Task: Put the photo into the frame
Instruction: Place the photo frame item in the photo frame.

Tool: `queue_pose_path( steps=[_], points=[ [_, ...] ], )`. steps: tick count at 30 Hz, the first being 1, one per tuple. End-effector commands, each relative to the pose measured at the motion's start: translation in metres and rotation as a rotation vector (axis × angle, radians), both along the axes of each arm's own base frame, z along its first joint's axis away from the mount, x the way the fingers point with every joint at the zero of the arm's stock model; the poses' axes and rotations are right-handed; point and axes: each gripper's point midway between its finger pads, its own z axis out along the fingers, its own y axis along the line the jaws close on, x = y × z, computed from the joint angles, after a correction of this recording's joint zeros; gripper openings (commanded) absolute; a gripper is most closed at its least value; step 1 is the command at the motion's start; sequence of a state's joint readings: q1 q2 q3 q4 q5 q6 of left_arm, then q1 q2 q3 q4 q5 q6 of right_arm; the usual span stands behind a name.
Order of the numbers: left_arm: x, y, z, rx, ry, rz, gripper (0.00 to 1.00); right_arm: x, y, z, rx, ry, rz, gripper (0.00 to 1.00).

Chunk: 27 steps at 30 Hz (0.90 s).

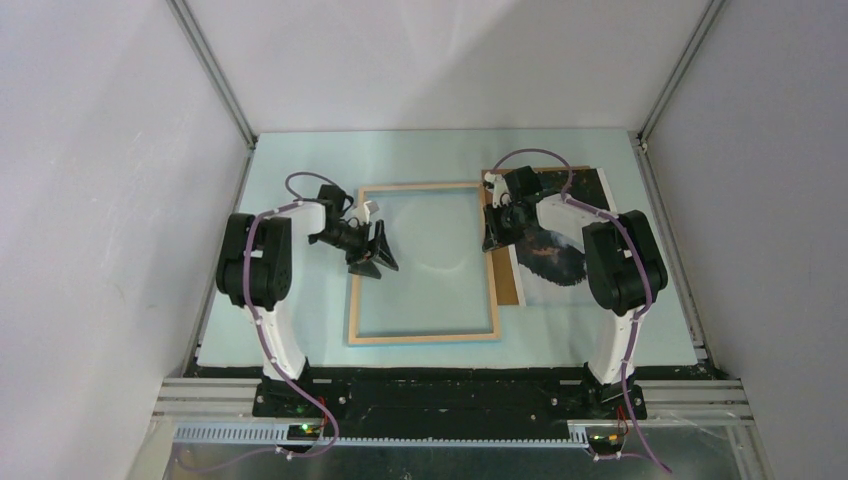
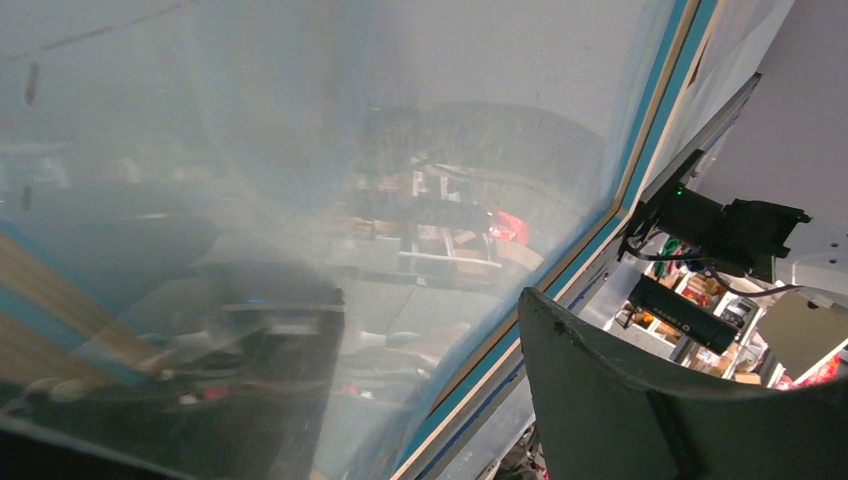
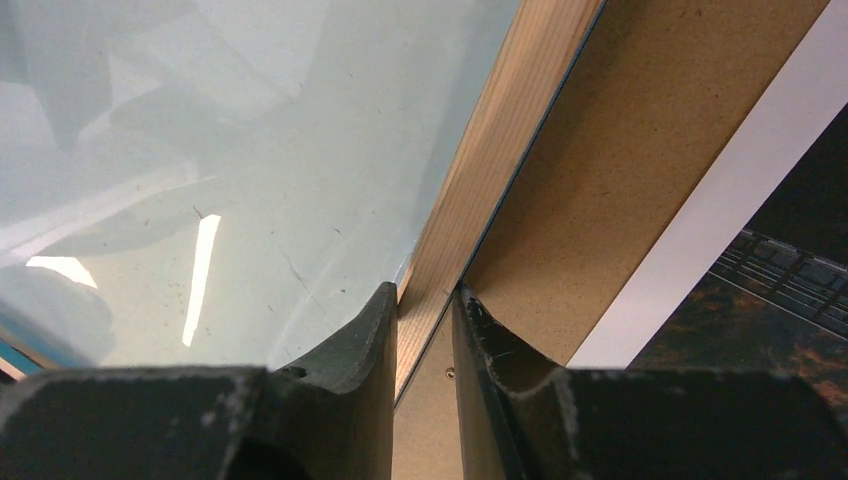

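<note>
Pale blue table [image 1: 555, 335] enclosed by plain white walls [image 1: 100, 200].

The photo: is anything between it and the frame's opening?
A clear, shiny pane lies in the frame opening. The photo lies on the brown board alongside, under the right arm. The right gripper sits at the right rail, and the left gripper hangs over the left rail.

The frame [image 1: 423, 338] lies pale-wood face up, its right rail between the fingers of the right pincer [image 3: 425, 335]. The photo [image 1: 558, 264] lies picture-up just right of it.
</note>
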State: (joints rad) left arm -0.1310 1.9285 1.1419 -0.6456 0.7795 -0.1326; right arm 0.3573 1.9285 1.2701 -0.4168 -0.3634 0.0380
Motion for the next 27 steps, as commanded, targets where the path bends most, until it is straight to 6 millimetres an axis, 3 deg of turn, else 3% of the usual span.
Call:
queue_pose_path(
  steps=[1,11,17,21,22,23,27],
  points=[
    [0.002,0.019,-0.027,0.185,-0.099,-0.058,0.74,-0.015,0.023,0.001,0.008,-0.002,0.127,0.26],
    [0.003,0.023,-0.027,0.211,-0.105,-0.045,0.74,-0.013,0.023,0.002,-0.004,-0.018,0.126,0.26],
    [0.002,0.02,-0.021,0.187,-0.112,-0.047,0.65,-0.01,0.02,0.003,0.003,-0.017,0.115,0.26],
    [0.002,0.012,-0.013,0.127,-0.101,-0.04,0.49,-0.009,0.019,0.004,0.003,-0.02,0.112,0.26],
    [0.01,0.008,0.025,0.085,-0.209,-0.028,0.44,-0.009,0.019,0.004,0.004,-0.02,0.111,0.26],
    [0.003,0.008,-0.001,0.082,-0.115,-0.031,0.41,-0.009,0.018,0.004,0.004,-0.021,0.111,0.26],
    [0.001,0.004,-0.001,0.001,-0.046,-0.009,0.27,-0.009,0.018,0.005,0.007,-0.021,0.11,0.26]
  ],
)
